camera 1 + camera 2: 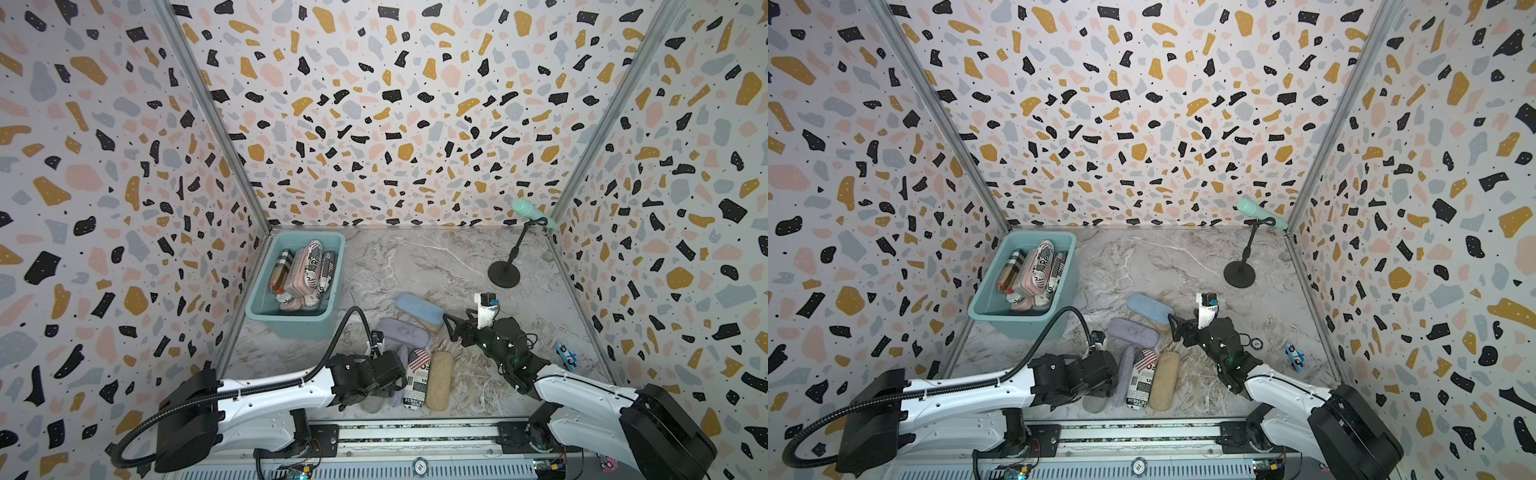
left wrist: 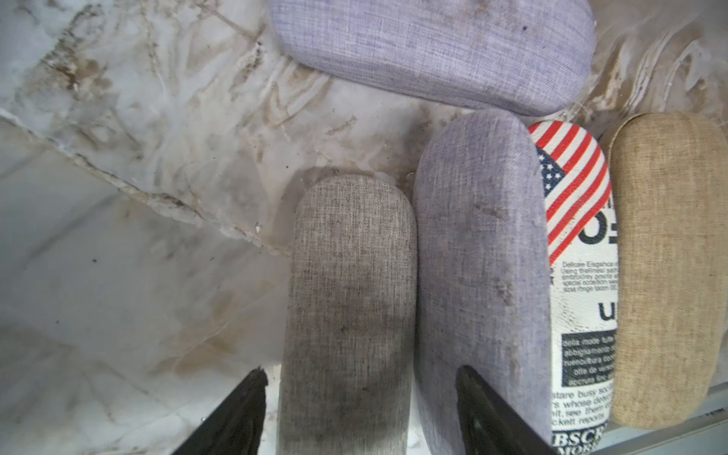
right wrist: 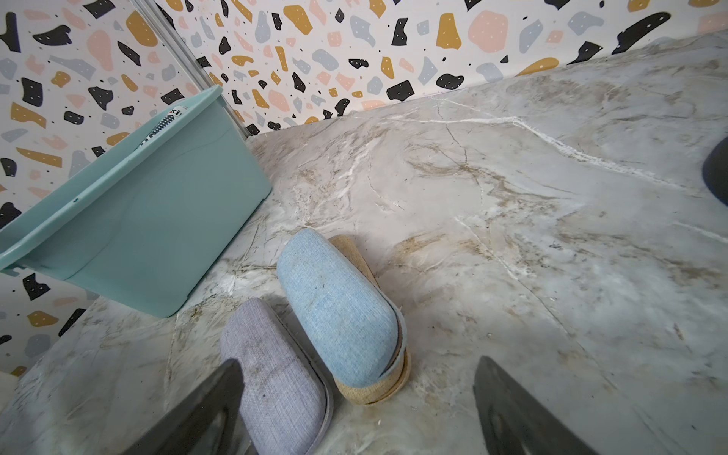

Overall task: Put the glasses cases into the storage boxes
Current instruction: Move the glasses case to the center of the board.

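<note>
Left hand (image 2: 362, 374) is seen released, its two fingers set astride the grey case (image 2: 350, 295) without pressing it. A sliver of surface (image 1: 415, 266) shows beside one finger, while the other finger lies over the neighbouring lavender case (image 2: 480, 256). Right hand (image 3: 358, 364) is likewise spread wide and nothing is held in it. It is poised just short of the light blue case (image 3: 338, 307), which is stacked on a tan case (image 3: 370, 390).

The task is judged to be roughly half done. In the teal tub (image 1: 291, 326) a plaid case (image 1: 281, 266), a pink case (image 1: 300, 272) and several newsprint cases (image 1: 314, 255) are piled; an exact count cannot be made. Seven cases are left on the surface: the four named above, a flag-printed case (image 1: 417, 372), a tan fabric case (image 1: 439, 380) and a flat lavender case (image 1: 401, 332).

The front row of four is packed side to side, touching, close to the surface's front edge, so little room is offered for a finger between them. Only the outer side of the grey case is free. The tub is tucked into the far left corner against both walls, and open marble is left between it and the cases. The microphone stand (image 1: 504, 274) and a toy car (image 1: 566, 355) are found well apart, to the right.
</note>
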Controlling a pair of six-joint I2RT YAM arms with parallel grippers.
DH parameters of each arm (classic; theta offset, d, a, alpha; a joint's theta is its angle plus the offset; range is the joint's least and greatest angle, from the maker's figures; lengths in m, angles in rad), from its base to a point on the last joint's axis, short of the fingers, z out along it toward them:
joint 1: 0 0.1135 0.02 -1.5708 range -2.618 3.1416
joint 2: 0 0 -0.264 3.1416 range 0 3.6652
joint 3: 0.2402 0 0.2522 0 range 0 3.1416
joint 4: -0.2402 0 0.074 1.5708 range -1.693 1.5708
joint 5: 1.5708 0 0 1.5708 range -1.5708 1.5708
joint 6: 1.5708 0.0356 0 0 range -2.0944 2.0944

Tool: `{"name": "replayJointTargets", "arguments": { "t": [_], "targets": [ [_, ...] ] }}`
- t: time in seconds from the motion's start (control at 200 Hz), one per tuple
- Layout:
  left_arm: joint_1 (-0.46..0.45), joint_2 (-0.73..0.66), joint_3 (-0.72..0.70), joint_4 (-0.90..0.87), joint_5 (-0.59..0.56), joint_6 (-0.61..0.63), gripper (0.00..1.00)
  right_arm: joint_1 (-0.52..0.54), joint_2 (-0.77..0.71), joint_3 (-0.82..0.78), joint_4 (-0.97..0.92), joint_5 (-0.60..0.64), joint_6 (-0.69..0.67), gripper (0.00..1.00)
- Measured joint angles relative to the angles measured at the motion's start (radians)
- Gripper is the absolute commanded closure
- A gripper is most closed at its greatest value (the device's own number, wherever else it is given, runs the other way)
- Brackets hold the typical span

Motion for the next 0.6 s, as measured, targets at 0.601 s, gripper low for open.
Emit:
{"name": "replayJointTargets", "arguments": {
  "t": [0.601],
  "targets": [
    [0.000, -0.103, -0.171, 0.091, -0.064, -0.132, 0.36, 0.000, 0.003, 0.000, -0.006, 0.000, 0.005, 0.09]
  ]
}}
